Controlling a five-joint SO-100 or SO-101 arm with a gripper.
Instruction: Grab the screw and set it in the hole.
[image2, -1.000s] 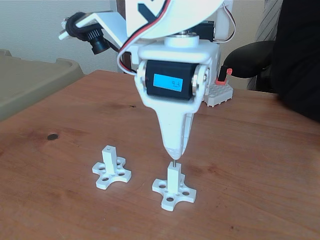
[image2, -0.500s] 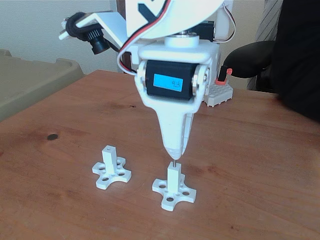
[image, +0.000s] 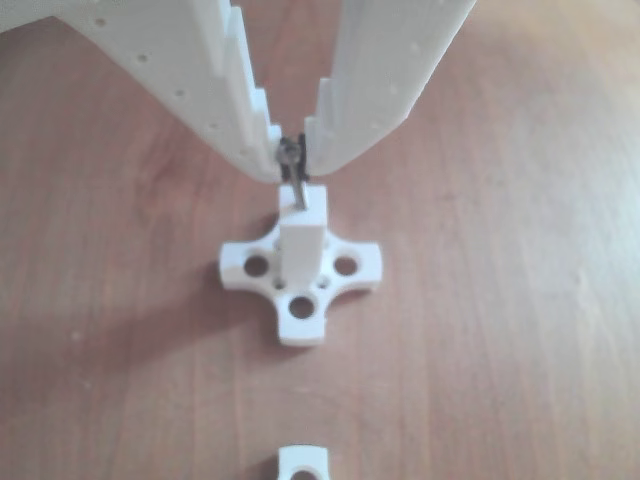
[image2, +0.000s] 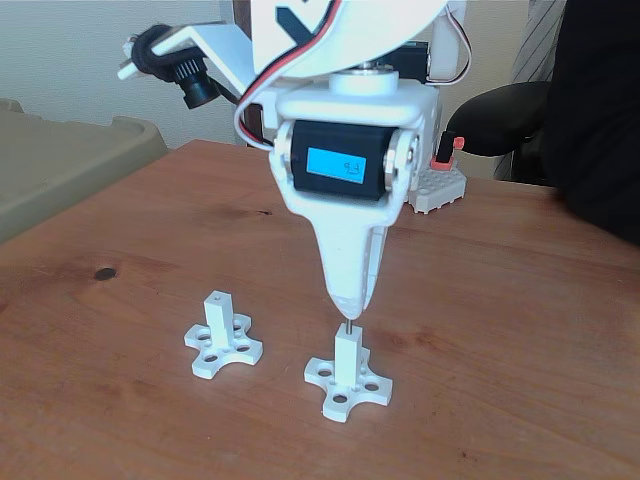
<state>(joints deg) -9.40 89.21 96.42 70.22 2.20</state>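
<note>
The end effector (image: 291, 160), two white plastic fingers with stepped inner edges and small dimples, tapers to a narrow tip and pinches the screw (image: 293, 172) by its round head, jaws nearly closed around it. The screw is thin, silvery metal, hanging shank-down and slightly tilted in the other view. Directly beneath the tip stands a white post (image2: 346, 357), square in section, on a cross-shaped base with round holes; the shank's lower end meets the post's top face, where the hole (image2: 346, 335) lies, though the bore itself is too small to make out. A second white post (image2: 218, 318) stands to the left of the end effector in the fixed view. The table (image2: 520, 330) is reddish-brown wood with visible grain.
</note>
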